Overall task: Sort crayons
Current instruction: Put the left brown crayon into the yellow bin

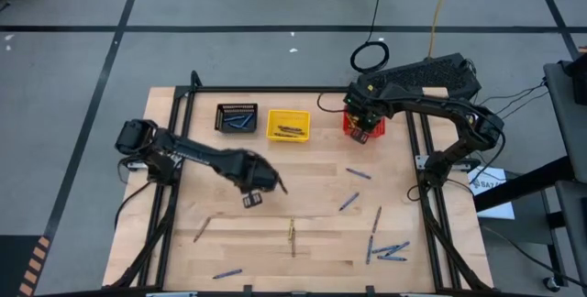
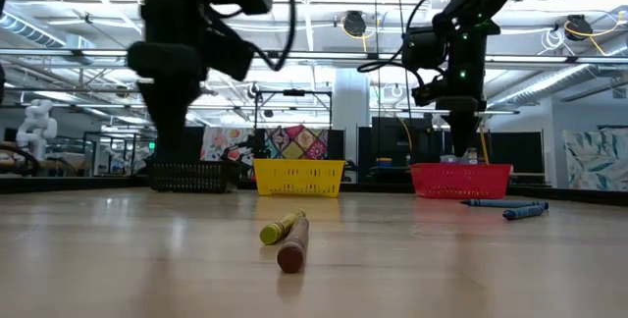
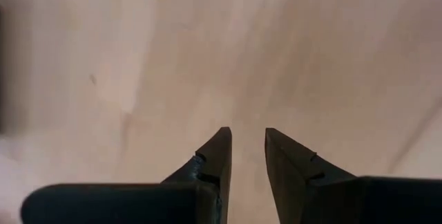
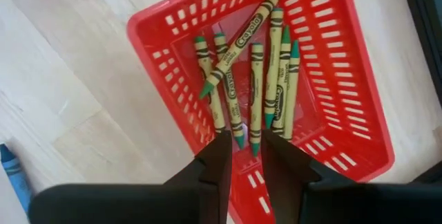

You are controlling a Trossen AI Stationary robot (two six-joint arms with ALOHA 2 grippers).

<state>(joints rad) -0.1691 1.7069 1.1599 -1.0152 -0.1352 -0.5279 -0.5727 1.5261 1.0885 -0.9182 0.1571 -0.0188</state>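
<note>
Loose crayons lie flat on the wooden table (image 1: pixel 312 173): blue ones (image 1: pixel 358 174) (image 1: pixel 390 251) (image 1: pixel 227 273), tan-brown ones (image 1: pixel 202 230) (image 1: pixel 377 216), and a yellow and a brown one end to end (image 1: pixel 293 233), also in the low view (image 2: pixel 280 228). My right gripper (image 4: pixel 246 141) hangs open and empty above the red basket (image 4: pixel 345 79), which holds several olive-yellow, green-tipped crayons (image 4: pixel 255 86). My left gripper (image 3: pixel 248 137) is open and empty above bare wood near the table's middle (image 1: pixel 278 184).
A black basket (image 1: pixel 237 118) with blue crayons and a yellow basket (image 1: pixel 288 125) with brownish crayons stand in the far row, left of the red basket (image 1: pixel 364 125). A blue crayon (image 4: pixel 14 172) lies on the wood beside the red basket.
</note>
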